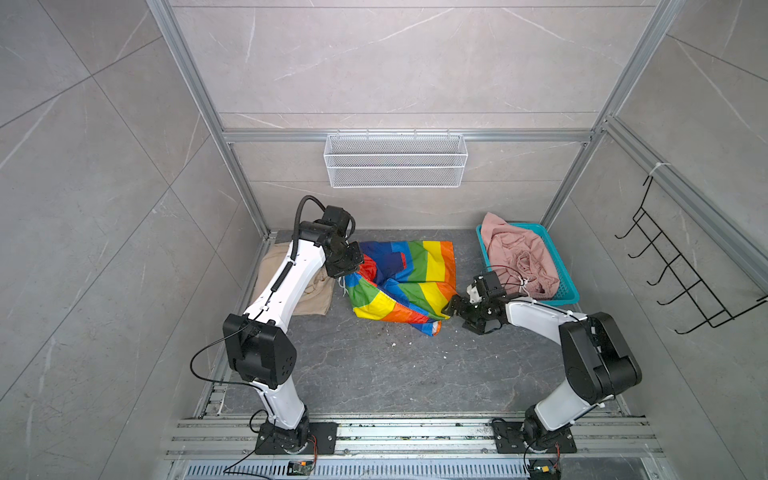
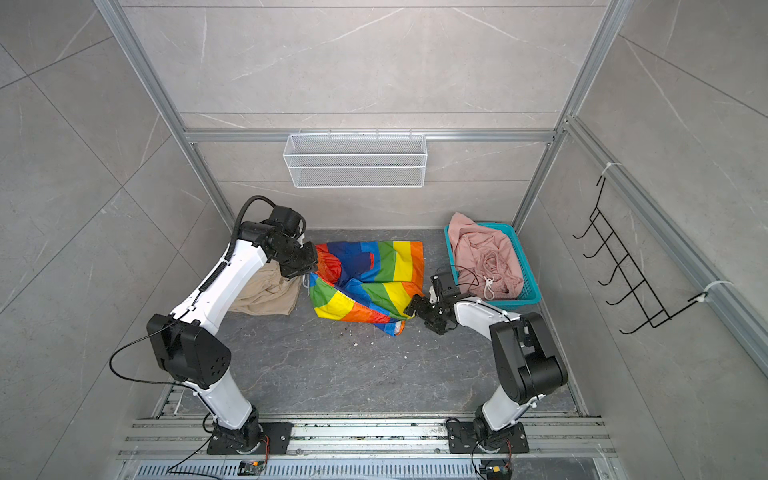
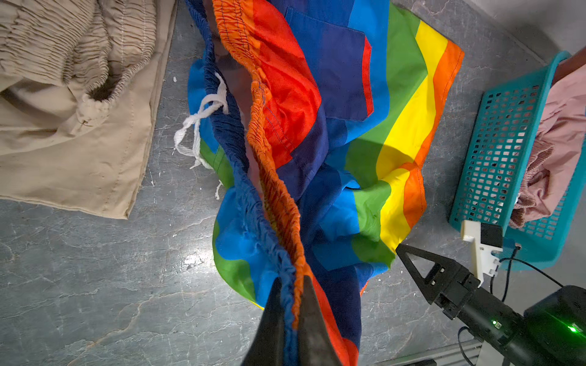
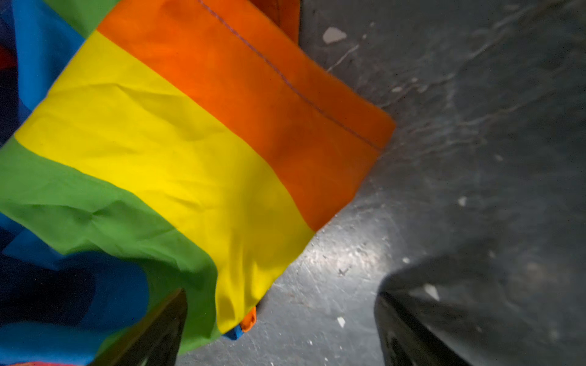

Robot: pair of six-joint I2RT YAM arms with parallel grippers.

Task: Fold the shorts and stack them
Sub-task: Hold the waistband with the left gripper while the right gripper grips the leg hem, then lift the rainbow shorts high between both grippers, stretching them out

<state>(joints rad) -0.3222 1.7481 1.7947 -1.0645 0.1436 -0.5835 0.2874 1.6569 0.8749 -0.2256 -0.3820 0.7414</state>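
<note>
1. In both top views the rainbow shorts (image 1: 409, 286) lie on the table (image 1: 374, 365), long axis from left gripper (image 1: 352, 271) at the waist to right gripper (image 1: 451, 306) at the leg hem
2. Left wrist — jaws pinched shut on the waistband (image 3: 282, 202)
3. Right wrist — jaws wide, gripping nothing; hem edge (image 4: 241, 317) lies between them

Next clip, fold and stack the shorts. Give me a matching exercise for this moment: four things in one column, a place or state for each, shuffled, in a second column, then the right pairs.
Column one
1. beige shorts
2. rainbow shorts
3. pink shorts
4. right gripper

Column two
A. jaws open, at an orange leg hem
B. heaped in the teal basket
C. waistband pinched by the shut left gripper
D. lying crumpled on the table, in no gripper

Pairs: 1-D, 2-C, 3-B, 4-A
</note>
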